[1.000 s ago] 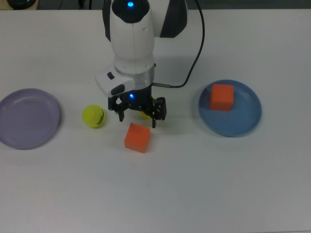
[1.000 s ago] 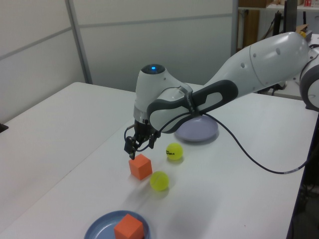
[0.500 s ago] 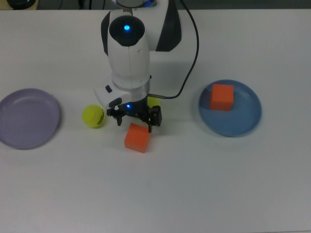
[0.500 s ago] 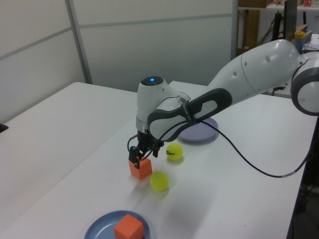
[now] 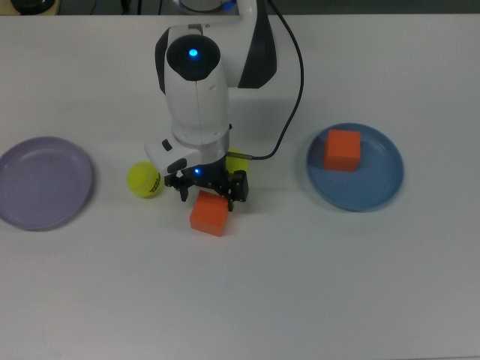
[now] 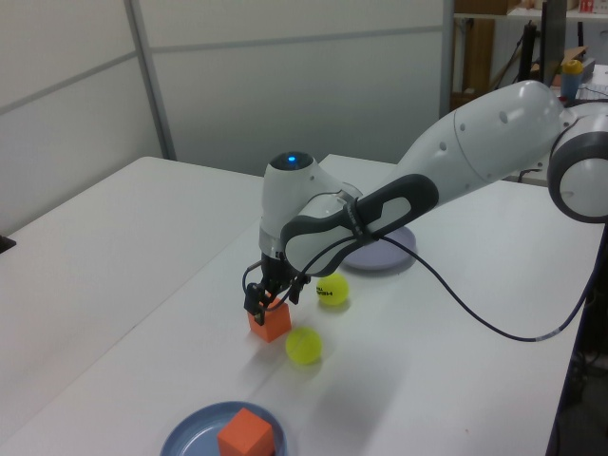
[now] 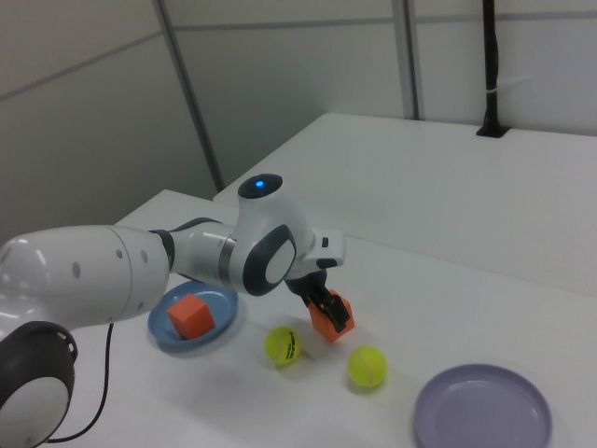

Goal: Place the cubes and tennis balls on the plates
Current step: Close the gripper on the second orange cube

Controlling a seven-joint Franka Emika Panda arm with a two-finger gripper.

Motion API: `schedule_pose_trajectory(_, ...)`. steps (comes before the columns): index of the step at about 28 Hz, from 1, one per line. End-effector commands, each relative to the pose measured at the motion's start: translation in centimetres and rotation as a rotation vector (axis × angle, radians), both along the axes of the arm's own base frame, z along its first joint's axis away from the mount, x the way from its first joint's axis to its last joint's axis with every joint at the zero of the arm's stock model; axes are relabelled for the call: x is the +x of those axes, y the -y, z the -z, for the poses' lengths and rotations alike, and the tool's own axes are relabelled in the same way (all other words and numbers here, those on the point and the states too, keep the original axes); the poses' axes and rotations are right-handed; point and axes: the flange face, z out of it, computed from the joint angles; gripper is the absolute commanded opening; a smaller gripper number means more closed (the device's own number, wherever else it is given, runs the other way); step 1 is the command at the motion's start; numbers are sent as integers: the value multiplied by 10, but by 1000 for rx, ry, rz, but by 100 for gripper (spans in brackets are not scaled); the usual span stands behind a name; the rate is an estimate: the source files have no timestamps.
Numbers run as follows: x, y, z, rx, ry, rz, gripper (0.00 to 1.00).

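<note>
Orange and matte, the solid cube near the middle of the top view sits on the white table between my jaws, which stand spread on either side of it, not clenched. One fuzzy yellow-green tennis ball lies just left. Another orange cube rests on the round blue plate at right; the pale lavender plate lies far left.

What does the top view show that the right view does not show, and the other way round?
Only the top view shows both fingers straddling the loose cube; one tennis ball is mostly hidden behind the arm there. Only the right view shows both tennis balls whole, and the walls. Both show the blue plate carrying a cube and the lavender plate.
</note>
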Motion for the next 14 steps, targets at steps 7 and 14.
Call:
schedule_pose_trajectory(7, 6, -13, 0, 18, 25, -27, 99)
schedule_pose_trajectory(14, 6, -13, 0, 24, 25, -26, 0)
